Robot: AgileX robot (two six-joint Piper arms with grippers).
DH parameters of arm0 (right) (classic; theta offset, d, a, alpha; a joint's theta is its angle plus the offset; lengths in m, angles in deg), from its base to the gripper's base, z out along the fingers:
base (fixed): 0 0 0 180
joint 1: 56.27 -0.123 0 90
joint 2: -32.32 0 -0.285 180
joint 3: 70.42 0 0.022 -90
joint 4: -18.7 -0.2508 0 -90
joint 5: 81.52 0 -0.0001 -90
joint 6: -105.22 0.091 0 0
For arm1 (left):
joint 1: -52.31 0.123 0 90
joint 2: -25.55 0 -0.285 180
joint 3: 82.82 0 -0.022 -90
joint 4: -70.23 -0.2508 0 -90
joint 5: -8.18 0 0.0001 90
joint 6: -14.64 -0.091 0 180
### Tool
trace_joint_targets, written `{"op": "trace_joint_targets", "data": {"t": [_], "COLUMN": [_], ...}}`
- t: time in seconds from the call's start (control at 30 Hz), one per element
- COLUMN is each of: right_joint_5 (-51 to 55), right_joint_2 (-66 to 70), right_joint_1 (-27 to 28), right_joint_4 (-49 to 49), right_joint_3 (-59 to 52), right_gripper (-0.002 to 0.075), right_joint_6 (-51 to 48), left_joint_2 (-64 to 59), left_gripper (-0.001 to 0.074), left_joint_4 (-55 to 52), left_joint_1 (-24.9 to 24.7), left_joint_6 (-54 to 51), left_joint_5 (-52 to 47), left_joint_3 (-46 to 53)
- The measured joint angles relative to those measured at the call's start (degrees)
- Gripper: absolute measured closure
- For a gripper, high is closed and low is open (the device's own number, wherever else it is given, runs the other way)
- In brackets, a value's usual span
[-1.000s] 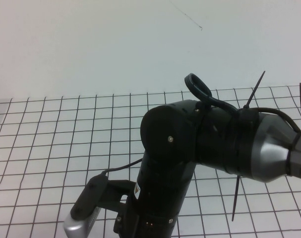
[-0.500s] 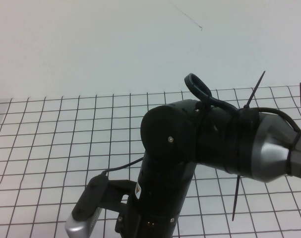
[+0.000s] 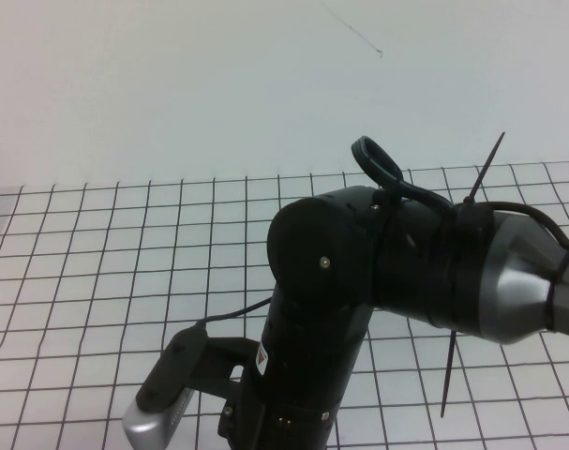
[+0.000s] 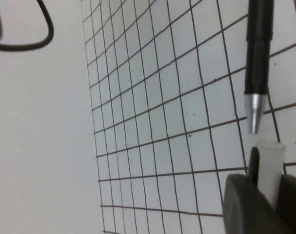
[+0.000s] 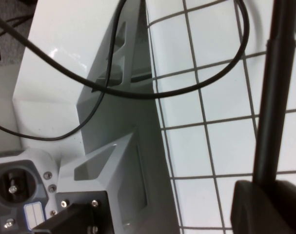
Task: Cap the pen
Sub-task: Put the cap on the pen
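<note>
**Pen tip at mouth of tube, not seated**

Slightly rightward since half a second back: black arm (image 3: 359, 281) in the high view, together with cable loop (image 3: 378, 161) on top of it and silver-edged wrist camera (image 3: 164, 398) at the near edge. Otherwise same pose over grid table (image 3: 97, 272).

Left wrist view:
- left gripper (image 4: 268, 192) clenched on a pale translucent tube (image 4: 269, 161), open end facing the pen.
- pen (image 4: 258, 58) black, silver point aimed at the tube mouth, just short of it; narrow gap visible, roughly in line.

Right wrist view:
- right gripper (image 5: 264, 197) grasping the pen (image 5: 274, 97) by its barrel; shaft rising straight out of the dark fingers (image 5: 245, 209).
- white base housing (image 5: 104, 122) and black cables (image 5: 138, 92) beside the grid.

Both grippers and the pen hidden behind the arm in the high view; position on the table cannot be told from there.
</note>
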Motion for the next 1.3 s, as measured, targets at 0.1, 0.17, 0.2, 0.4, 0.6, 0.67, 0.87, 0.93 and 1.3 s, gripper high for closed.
{"op": "trace_joint_targets", "data": {"t": [0.1,0.17,0.2,0.4,0.6,0.67,0.87,0.93,1.3], "right_joint_5": [0.0,0.0,0.0,0.0,0.0,0.0,0.0,0.0,-2.2], "right_joint_2": [0.0,-0.1,-0.1,-0.1,0.2,0.2,0.2,0.2,0.2], "right_joint_1": [0.0,0.0,-0.1,-0.1,-0.1,-0.1,-0.1,-0.1,-0.1], "right_joint_4": [0.1,0.0,-0.1,-3.9,-3.9,-3.1,-2.4,-2.4,-2.5], "right_joint_3": [0.0,0.0,0.0,0.0,0.0,0.0,0.0,0.0,0.0], "right_gripper": [0.0729,0.0729,0.0729,0.0729,0.0729,0.0729,0.0729,0.0729,0.0729], "right_joint_6": [1.0,1.2,1.2,-0.5,-0.5,-0.5,-0.5,-0.5,-2.3], "left_joint_2": [0.0,0.0,0.0,0.0,0.0,0.0,0.0,0.0,0.0], "left_gripper": [0.0654,0.0654,0.0654,0.0654,0.0654,0.0654,0.0654,0.0654,0.0654], "left_joint_4": [-1.9,-2.6,-2.6,-2.6,-2.7,-2.7,-2.7,-2.7,-2.6], "left_joint_1": [0.0,0.0,0.0,0.0,0.0,0.0,0.0,0.0,0.0], "left_joint_6": [2.6,3.2,3.3,3.3,3.3,3.3,3.4,3.6,3.3], "left_joint_5": [0.5,0.6,0.6,0.7,0.7,0.7,0.8,0.8,1.2], "left_joint_3": [0.0,0.0,0.0,0.0,0.0,0.0,0.0,0.0,0.0]}}
